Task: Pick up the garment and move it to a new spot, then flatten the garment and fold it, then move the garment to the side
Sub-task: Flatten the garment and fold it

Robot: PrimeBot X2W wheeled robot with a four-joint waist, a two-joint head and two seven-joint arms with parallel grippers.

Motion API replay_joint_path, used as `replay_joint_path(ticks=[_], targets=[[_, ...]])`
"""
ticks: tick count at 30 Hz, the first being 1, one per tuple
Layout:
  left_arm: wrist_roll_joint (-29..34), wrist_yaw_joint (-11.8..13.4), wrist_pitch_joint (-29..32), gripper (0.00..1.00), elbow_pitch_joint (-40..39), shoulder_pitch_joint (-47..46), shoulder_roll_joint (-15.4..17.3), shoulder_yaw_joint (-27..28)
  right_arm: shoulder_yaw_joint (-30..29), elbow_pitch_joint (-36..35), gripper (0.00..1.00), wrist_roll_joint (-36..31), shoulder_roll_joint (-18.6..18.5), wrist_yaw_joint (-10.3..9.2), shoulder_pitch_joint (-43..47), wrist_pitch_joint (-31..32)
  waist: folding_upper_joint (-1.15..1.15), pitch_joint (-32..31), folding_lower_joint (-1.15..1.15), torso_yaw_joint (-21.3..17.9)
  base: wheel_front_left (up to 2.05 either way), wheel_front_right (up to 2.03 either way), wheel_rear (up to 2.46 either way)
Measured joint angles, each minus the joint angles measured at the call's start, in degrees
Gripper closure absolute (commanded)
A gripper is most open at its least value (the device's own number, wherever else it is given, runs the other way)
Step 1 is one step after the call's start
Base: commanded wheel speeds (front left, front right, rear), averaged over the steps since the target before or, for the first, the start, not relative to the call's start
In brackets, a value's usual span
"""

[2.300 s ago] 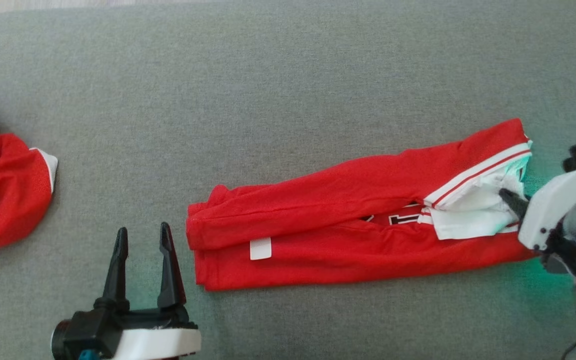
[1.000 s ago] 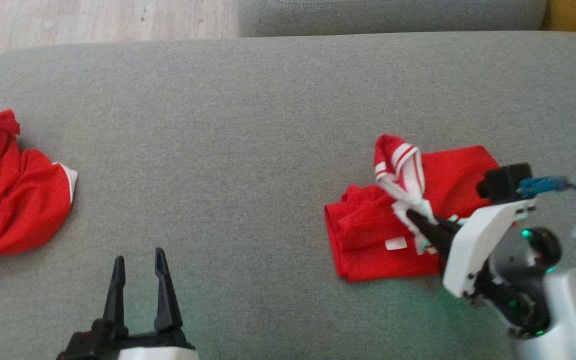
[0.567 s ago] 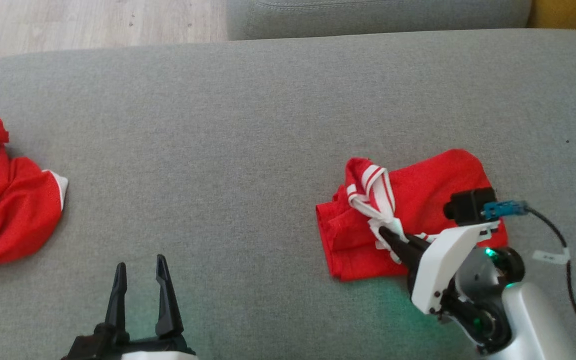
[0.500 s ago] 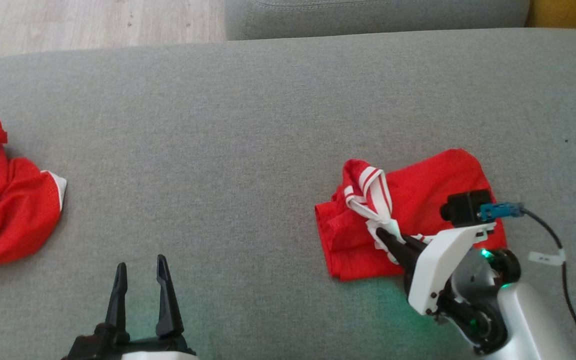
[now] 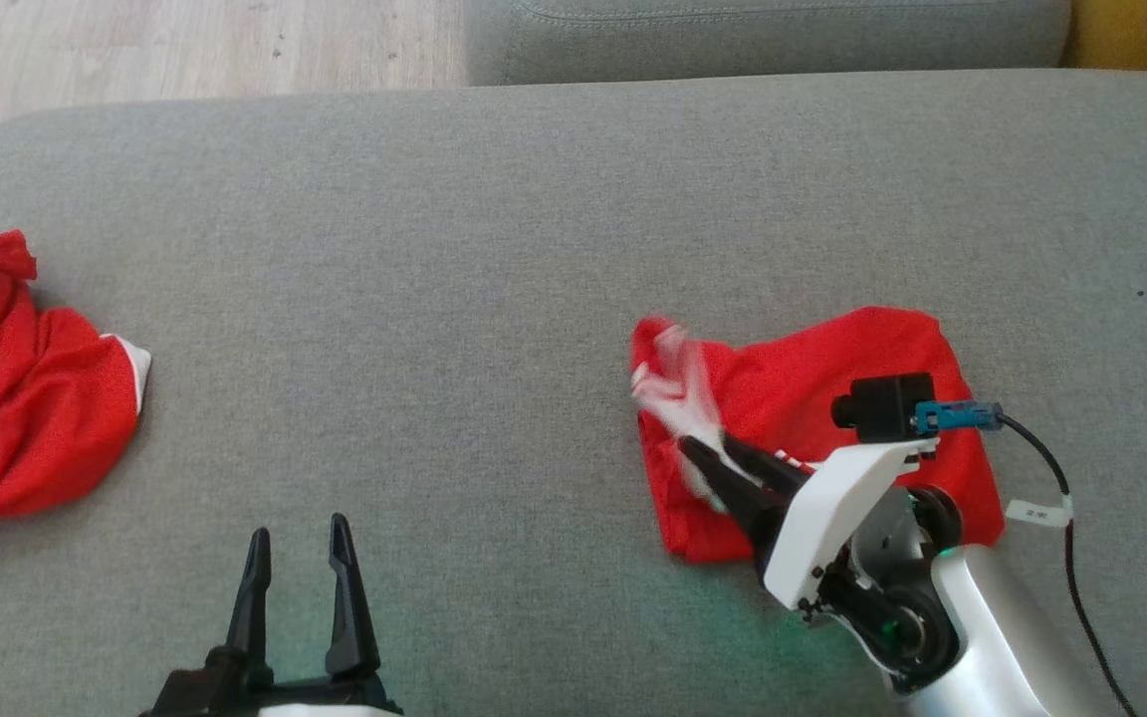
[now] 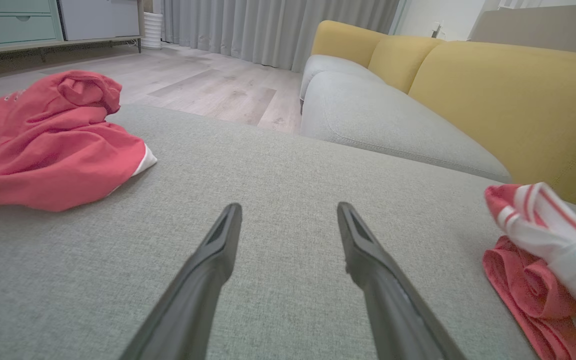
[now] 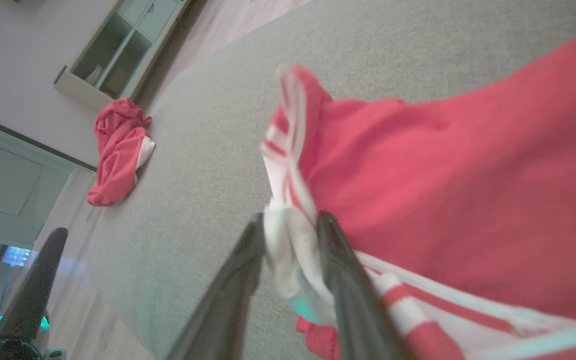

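**A:** Where's the garment (image 5: 832,388)?

**B:** It's red, folded into a compact stack, on the grey seat cushion (image 5: 434,249). Right of centre, nearer the front edge than the back. Its white striped hem (image 5: 668,383) sticks up at the stack's left end.

**A:** Why's the hem up?

**B:** The right gripper (image 5: 705,445) has it btwn its two dark fingers, w/ the arm reaching in from the cushion's front-right. The fingers stand a little apart and white cloth fills the gap. The hem's blurred in the head view, so I can't tell if it's pinched or slipping free.

**A:** Reason for that hold?

**B:** Prob. laying the last flap over the stack to finish the fold. The hem's the handiest edge to carry it by.

**A:** Other arm?

**B:** The left gripper (image 5: 298,528) is low at the front edge, left of centre. Fingers spread wide, nothing btwn them, well apart from the garment. It looks parked so it won't snag the fold.

**A:** Anything else?

**B:** A second red cloth (image 5: 26,398), crumpled, at the left edge.
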Motion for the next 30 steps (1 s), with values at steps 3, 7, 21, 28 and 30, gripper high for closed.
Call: replay_joint_path(ticks=[3,7,21,28,30], targets=[[0.00,0.00,0.00,0.00,0.05,0.01,0.00,0.01,1.13,0.59,0.00,2.59,0.03,0.00,-0.53,-1.86,0.00,-0.23,0.00,0.13,0.00,0.00,0.00],[0.00,0.01,0.00,0.00,0.07,0.03,0.00,0.15,2.49,0.11,0.00,7.32,0.04,0.00,-0.57,-4.02,0.00,-0.48,0.00,-0.01,0.00,0.00,0.00],[0.51,0.01,0.00,0.00,-0.34,0.44,0.00,1.37,-12.65,-12.59,0.00,-13.85,-2.38,0.00,5.36,-22.02,0.00,-2.02,0.00,-2.16,0.00,0.00,0.00],[2.21,-1.57,0.00,0.00,-0.41,0.60,0.00,2.65,-20.78,-10.89,0.00,-23.73,-4.94,0.01,13.47,-32.53,0.00,-4.27,0.00,-2.44,0.00,0.00,0.00],[2.93,-2.12,0.00,0.00,-0.30,1.02,0.00,3.27,-22.10,-9.09,0.00,-26.33,-5.21,0.00,15.67,-35.99,0.00,-5.15,0.00,-2.38,0.00,0.00,0.00]])
